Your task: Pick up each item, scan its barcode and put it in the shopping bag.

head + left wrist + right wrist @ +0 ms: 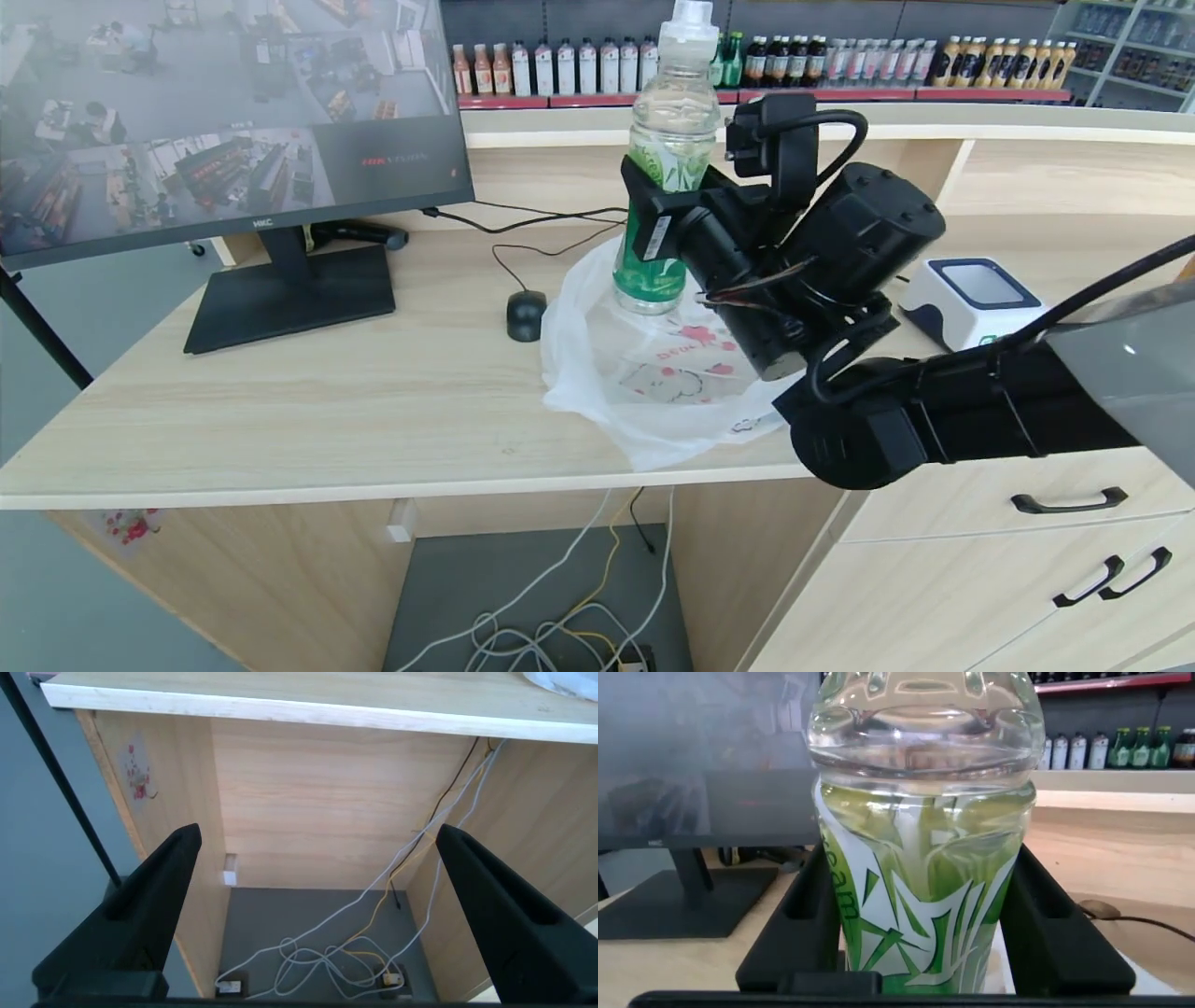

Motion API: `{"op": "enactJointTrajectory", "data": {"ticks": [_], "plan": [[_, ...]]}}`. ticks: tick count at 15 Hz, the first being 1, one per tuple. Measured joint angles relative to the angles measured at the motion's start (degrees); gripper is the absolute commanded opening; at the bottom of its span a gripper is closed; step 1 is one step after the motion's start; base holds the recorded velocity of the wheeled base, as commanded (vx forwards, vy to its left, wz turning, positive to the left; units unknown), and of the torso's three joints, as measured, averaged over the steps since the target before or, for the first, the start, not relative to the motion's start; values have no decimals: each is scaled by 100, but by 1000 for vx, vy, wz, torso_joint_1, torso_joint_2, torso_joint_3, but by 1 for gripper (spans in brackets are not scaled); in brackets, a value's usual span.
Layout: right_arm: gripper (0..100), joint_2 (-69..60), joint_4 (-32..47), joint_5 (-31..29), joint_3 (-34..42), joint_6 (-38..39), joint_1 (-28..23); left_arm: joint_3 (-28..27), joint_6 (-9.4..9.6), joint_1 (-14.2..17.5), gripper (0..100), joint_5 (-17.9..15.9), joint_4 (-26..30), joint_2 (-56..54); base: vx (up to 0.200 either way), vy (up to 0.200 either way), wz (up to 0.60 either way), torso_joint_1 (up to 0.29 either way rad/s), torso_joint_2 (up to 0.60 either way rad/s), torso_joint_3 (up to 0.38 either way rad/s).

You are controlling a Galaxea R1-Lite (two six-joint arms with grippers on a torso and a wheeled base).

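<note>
A clear bottle with a green label [668, 159] stands upright in my right gripper [651, 205], which is shut on its middle. It hangs just above the white plastic shopping bag [644, 373] lying on the wooden counter [373, 392]. In the right wrist view the bottle [924, 859] sits between the two black fingers [799, 919]. The white barcode scanner [971, 299] rests on the counter to the right of the bag. My left gripper [318, 915] is open, held low beside the counter's edge and facing the space under it.
A monitor [224, 112] on a black stand occupies the counter's left, with a black mouse [526, 314] and cables near the bag. Loose cables [327, 952] lie on the floor under the counter. Drawers [1027, 523] are at lower right. Shelves of bottles [840, 61] line the back.
</note>
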Motion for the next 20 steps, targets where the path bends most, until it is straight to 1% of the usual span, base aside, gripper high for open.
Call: {"op": "enactJointTrajectory", "data": {"ticks": [2, 7, 15, 18, 20], "plan": [[0, 243, 66, -20, -179, 1, 37, 0, -7, 0, 100, 0, 0, 0, 0, 0, 0, 0, 0, 0], [0, 668, 44, -162, -286, 6, 28, 0, -16, -5, 100, 0, 0, 0, 0, 0, 0, 0, 0, 0], [0, 955, 106, -169, -697, 4, -234, 0, -18, -5, 100, 0, 0, 0, 0, 0, 0, 0, 0, 0], [0, 1024, 783, -150, -1089, 157, -369, 0, -18, 0, 100, 0, 0, 0, 0, 0, 0, 0, 0, 0], [0, 1120, 1053, -150, -1504, 224, -385, 0, -18, -2, 100, -2, 0, 0, 0, 0, 0, 0, 0, 0]]}}
